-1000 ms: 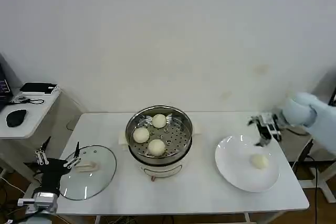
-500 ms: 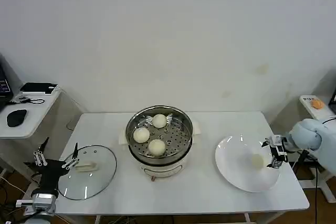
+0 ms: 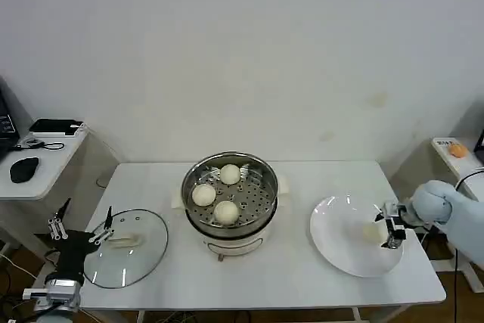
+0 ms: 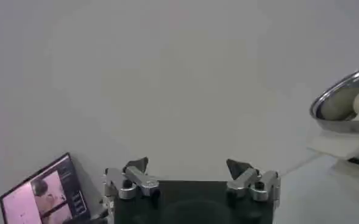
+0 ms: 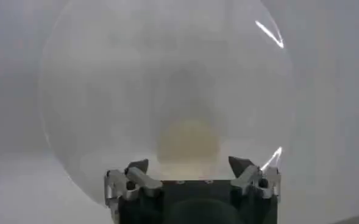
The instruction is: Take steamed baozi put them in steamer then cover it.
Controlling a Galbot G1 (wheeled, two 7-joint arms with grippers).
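The right end effector (image 3: pixel 387 226) has dropped to the plate (image 3: pixel 340 251), open around the last baozi (image 5: pixel 188 141), at the steamer's (image 3: pixel 229 196) 3 o'clock; the grab comes next.

The steamer (image 3: pixel 229 200), a shiny round steel pot on a cream-white base, stood uncovered at the centre of the head view. Three smooth cream-white baozi (image 3: pixel 226 211) lay apart on its perforated tray. A fourth baozi (image 3: pixel 370 232) rested on the right part of the white plate (image 3: pixel 336 247) at the right of the frame. The cover (image 3: pixel 127 247), clear glass with a metal rim and a cream-white bar handle, lay flat on the table (image 3: pixel 287 274) at the lower left.
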